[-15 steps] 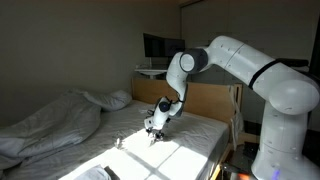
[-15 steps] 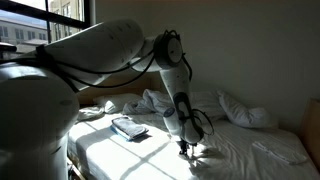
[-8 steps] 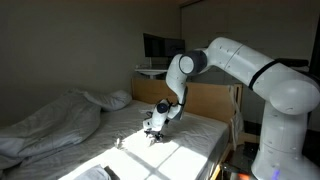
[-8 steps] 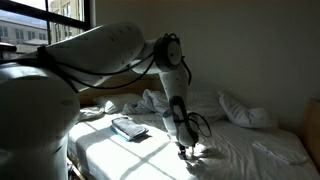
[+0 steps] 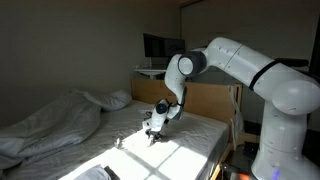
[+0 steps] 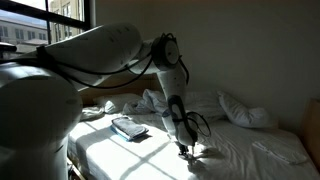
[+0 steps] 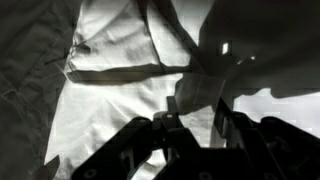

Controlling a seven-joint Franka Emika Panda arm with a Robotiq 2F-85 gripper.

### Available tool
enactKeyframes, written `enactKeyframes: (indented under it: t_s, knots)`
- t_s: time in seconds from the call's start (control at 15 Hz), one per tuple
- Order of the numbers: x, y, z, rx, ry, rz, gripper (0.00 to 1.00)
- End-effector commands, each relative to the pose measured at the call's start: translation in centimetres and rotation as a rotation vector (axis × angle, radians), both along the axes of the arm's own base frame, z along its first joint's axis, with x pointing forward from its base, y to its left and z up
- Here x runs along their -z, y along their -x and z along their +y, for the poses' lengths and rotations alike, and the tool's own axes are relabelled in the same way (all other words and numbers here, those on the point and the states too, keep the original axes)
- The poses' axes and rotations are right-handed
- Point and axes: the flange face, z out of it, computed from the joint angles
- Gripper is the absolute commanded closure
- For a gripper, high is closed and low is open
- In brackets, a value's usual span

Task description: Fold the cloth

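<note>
The cloth [image 7: 110, 110] is a thin white wrinkled sheet [image 5: 180, 150] [image 6: 235, 155] spread over the mattress, with a band of shadow running across the upper part of the wrist view. In both exterior views it lies sunlit under the arm. My gripper [image 7: 196, 112] points down onto it near the bed's middle [image 5: 153, 130] [image 6: 185, 150]. Its two dark fingers [image 7: 172, 104] stand apart with a gap between them, straddling a strip of cloth. Deep shadow hides whether the pads touch the fabric.
A puffy duvet [image 5: 50, 125] is heaped at one end of the bed, next to a small pillow [image 5: 118, 98]. Another pillow [image 6: 245, 112] and a flat dark object [image 6: 128, 127] lie on the mattress. A wooden board [image 5: 212, 98] stands behind the arm.
The arm has hardly moved in either exterior view; the gripper stays low on the cloth at the same spot.
</note>
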Motion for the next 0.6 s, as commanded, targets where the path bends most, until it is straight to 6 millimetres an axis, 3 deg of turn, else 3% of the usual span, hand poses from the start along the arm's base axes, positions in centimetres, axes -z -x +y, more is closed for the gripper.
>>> enactKeyframes:
  t_s: [0.0,0.2,0.53]
  knots:
    - [-0.52,-0.11,-0.08,-0.012,0.031,0.005,0.88]
    - [-0.73,-0.07,0.06,-0.023,0.048,0.007,0.96]
    - [-1.30,-0.08,0.31,-0.042,0.076,0.007,0.93]
